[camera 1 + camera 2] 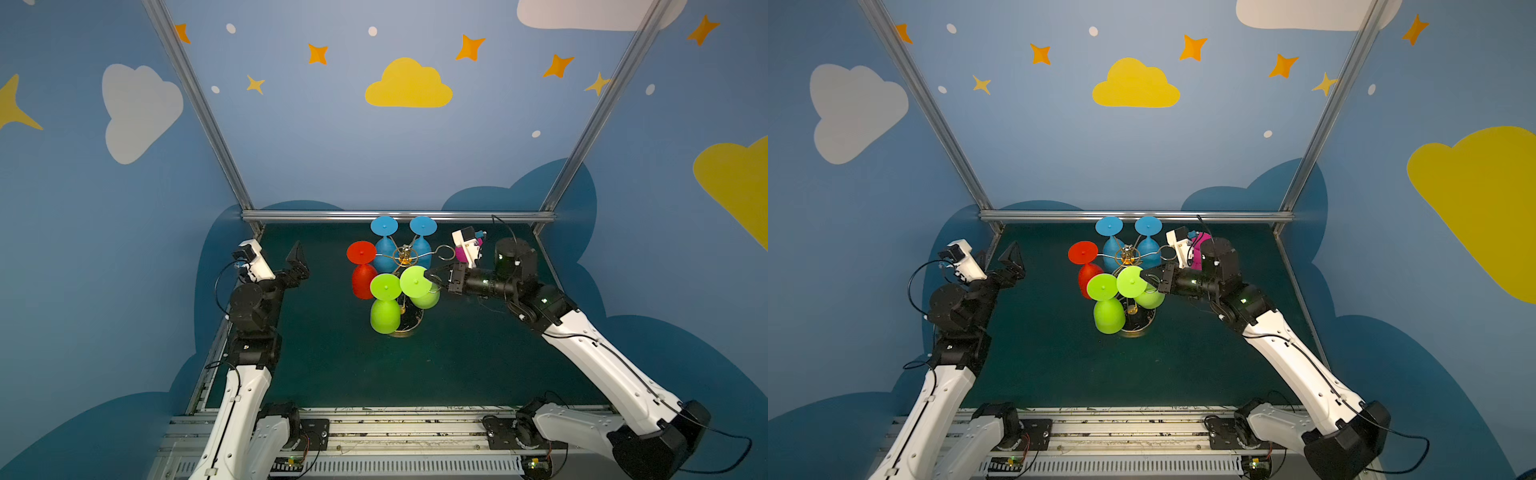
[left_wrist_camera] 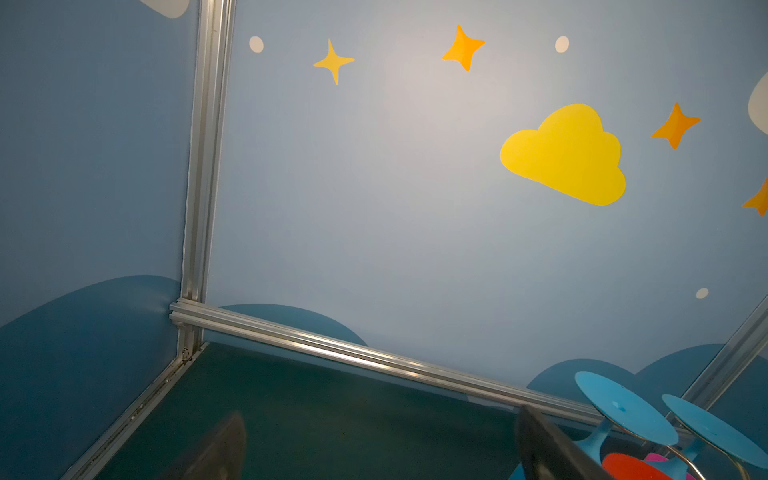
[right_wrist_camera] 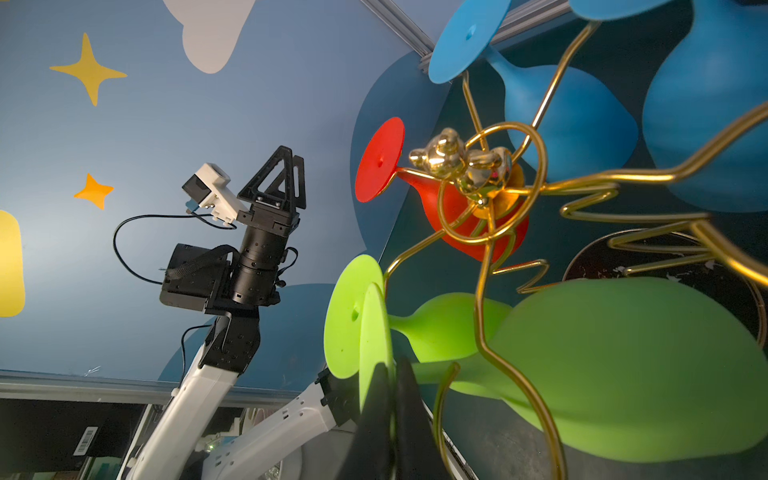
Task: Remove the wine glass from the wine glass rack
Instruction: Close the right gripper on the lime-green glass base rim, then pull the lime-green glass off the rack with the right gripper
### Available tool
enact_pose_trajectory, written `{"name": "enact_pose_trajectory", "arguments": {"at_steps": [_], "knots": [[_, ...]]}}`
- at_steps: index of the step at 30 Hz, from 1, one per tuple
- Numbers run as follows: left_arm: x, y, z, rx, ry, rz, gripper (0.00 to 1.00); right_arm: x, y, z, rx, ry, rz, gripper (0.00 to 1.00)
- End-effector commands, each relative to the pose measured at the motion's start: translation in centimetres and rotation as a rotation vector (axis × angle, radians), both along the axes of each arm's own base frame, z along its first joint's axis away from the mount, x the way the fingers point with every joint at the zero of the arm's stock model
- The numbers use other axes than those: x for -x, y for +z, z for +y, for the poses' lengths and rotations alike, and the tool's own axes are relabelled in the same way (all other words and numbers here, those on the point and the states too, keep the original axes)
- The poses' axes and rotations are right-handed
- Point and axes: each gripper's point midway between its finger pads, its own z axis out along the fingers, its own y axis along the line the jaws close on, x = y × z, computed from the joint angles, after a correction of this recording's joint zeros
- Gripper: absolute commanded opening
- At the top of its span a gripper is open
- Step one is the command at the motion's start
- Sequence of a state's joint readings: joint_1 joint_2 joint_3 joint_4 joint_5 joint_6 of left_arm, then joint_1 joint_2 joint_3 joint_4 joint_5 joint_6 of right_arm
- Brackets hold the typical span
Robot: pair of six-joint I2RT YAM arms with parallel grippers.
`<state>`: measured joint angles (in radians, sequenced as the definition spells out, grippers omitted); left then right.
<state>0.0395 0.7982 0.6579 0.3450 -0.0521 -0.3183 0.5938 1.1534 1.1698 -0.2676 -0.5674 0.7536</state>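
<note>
Right fingers (image 3: 409,419) clamp the green glass (image 1: 413,282) by its foot, stem hanging through the rack (image 1: 404,259); left fingers (image 1: 296,253) gape empty.

On table (image 1: 332,365), centre-back: rack (image 1: 404,254). Hung round it: rear glasses (image 1: 384,249), left glass (image 1: 362,282), front glasses (image 1: 385,316). Right of rack, right gripper (image 1: 429,276), clamped on front-right glass (image 1: 413,282) foot. Behind that, sixth glass (image 1: 461,254), partly hidden. Far left, left gripper (image 1: 299,262), well apart.

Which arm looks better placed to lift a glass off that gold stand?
Right. The right tool is shut on the foot of the green glass nearest it, hanging on the rack. The left tool stands open, off to the side, holding nothing.
</note>
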Motion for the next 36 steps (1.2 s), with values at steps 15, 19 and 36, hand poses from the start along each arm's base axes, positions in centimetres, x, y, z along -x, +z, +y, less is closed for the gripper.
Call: {"name": "enact_pose_trajectory", "arguments": {"at_steps": [15,19,36], "knots": [[0.2,0.3,0.1,-0.002,0.003,-0.012,1.0,3.1,-1.8,-2.6,0.089,-0.005,-0.012,0.0],[0.3,0.3,0.1,-0.002,0.006,-0.014,1.0,3.6,-2.6,-3.9,0.108,-0.035,-0.001,0.0],[0.7,1.3,0.4,0.002,0.02,-0.03,1.0,4.0,1.4,-12.3,0.138,-0.314,-0.163,0.0]]}}
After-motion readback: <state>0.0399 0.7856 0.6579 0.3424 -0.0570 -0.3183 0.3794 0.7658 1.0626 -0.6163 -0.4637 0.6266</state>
